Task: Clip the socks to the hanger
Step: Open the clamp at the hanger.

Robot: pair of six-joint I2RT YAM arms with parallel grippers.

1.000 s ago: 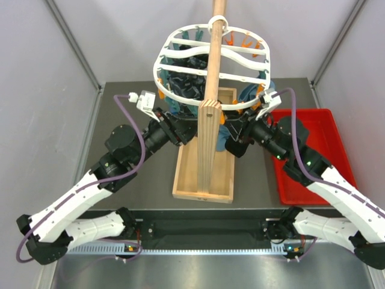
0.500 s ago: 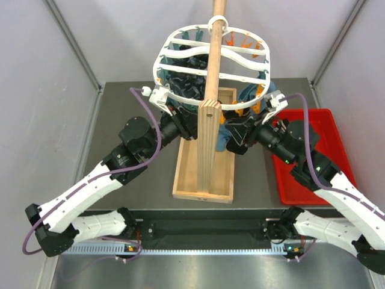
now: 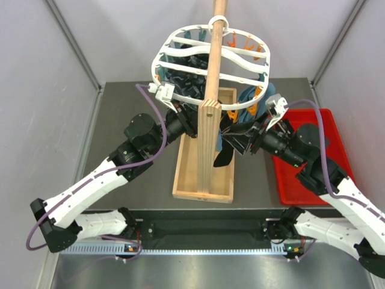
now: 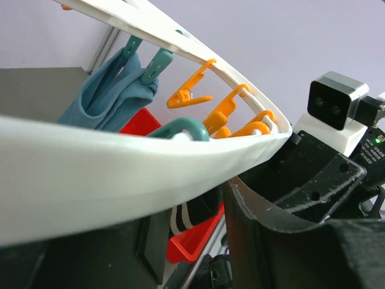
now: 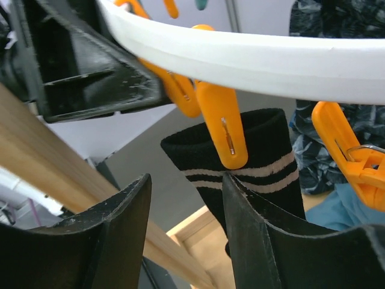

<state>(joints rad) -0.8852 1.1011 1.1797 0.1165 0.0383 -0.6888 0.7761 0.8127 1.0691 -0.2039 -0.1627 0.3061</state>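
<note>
The right claw [image 5: 185, 178] stands with its two black fingers apart and nothing pinched between them. Just beyond its tips and a little to its right hangs a black sock [image 5: 252, 159], its cuff marked by two thin white stripes. The sock's lower part drops out of sight behind the right-hand finger. An orange clothespin [image 5: 225, 135] bites the cuff straight above the tip of the right-hand finger. It hangs from the white rim of the hanger [image 5: 271, 57], which runs across above the claw. To the claw's right more orange pins sit on the rim, with dark patterned navy fabric [image 5: 328, 147] behind them and a teal cloth [image 5: 355, 208] lower down. To its left the wooden pole [image 5: 36, 156] slants past.

The left claw [image 3: 183, 124] sits tucked under the hanger's near rim, across the pole from the right claw. In its own wrist view the white rim crosses close over its fingers and hides the tips, so I cannot tell whether they are apart, together or clamped. Just past them a teal pin [image 4: 177, 128] pokes above the rim. The other arm's white wrist camera [image 4: 334, 105] faces it from the right, and a red bin [image 4: 195, 241] shows below.
</note>
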